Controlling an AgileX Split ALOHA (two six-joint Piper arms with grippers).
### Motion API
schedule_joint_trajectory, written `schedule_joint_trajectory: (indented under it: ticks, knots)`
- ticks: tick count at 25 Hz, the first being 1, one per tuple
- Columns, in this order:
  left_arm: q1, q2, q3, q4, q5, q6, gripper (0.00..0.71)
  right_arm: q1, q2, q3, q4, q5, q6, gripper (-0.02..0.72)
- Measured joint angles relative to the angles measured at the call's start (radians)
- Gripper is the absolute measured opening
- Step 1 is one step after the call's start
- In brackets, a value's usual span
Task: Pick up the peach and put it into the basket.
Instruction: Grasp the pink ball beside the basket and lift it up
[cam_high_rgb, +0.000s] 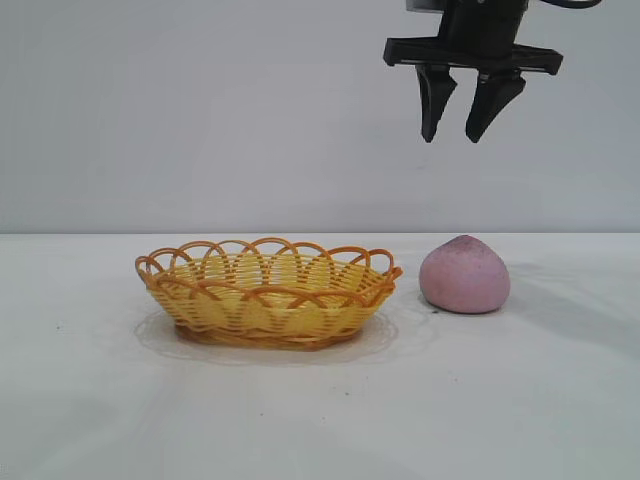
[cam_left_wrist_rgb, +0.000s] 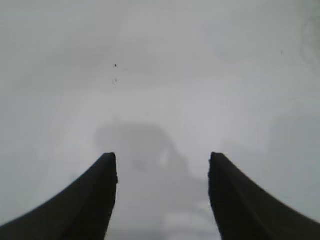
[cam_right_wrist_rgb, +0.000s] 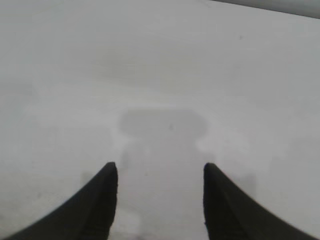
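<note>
From outside, the peach is sitting on the table just right of the basket, and the right claw is hanging released high above it. At the left wrist, the left claw is gaping over bare table. At the right wrist: jaws apart, holding nothing.

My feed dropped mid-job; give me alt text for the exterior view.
A pink peach sits on the white table just right of an empty yellow woven basket, not touching it. One gripper hangs open and empty high above the peach.
</note>
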Motion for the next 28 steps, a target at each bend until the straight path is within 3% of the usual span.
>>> schedule_joint_trajectory:
  ticks: [5, 14, 22, 28]
  knots:
    - [0.000, -0.190, 0.020, -0.020, 0.122, 0.000, 0.359, 0.000, 0.000, 0.000, 0.001, 0.000, -0.002, 0.372]
    - [0.000, -0.426, 0.081, -0.026, 0.156, 0.000, 0.359, 0.000, 0.000, 0.000, 0.004, 0.015, -0.005, 0.372]
    - [0.000, -0.697, 0.081, -0.050, 0.162, 0.023, 0.359, 0.000, 0.000, 0.000, 0.010, 0.157, -0.049, 0.372]
    - [0.000, -0.752, 0.083, -0.085, 0.177, 0.063, 0.359, 0.000, 0.019, -0.001, 0.107, 0.285, -0.140, 0.372]
